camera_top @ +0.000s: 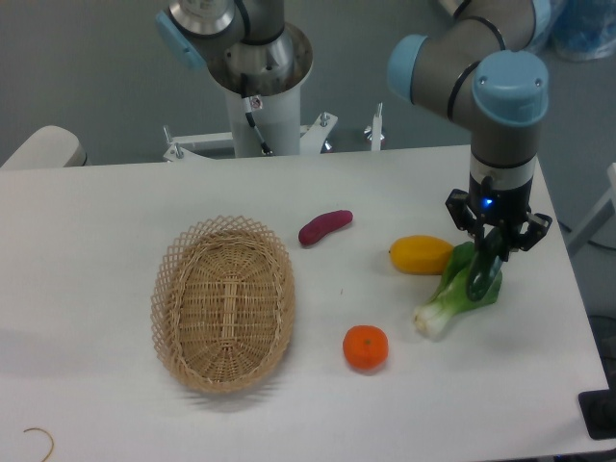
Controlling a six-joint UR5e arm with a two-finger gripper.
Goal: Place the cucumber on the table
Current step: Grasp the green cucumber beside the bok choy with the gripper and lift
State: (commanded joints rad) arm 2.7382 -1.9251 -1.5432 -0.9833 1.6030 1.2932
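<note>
The dark green cucumber (478, 280) hangs slanted from my gripper (491, 254), which is shut on its upper end. Its lower end is over the leafy end of the light green bok choy (449, 303), at the right side of the white table (96, 212). I cannot tell whether the cucumber touches the bok choy or the tabletop. The arm comes down from the upper right, and its wrist hides the top of the cucumber.
An oval wicker basket (223, 303) sits left of centre. A purple sweet potato (325, 226), a yellow mango-like fruit (421, 254) and an orange (366, 347) lie between the basket and the gripper. The table's right edge is close to the gripper.
</note>
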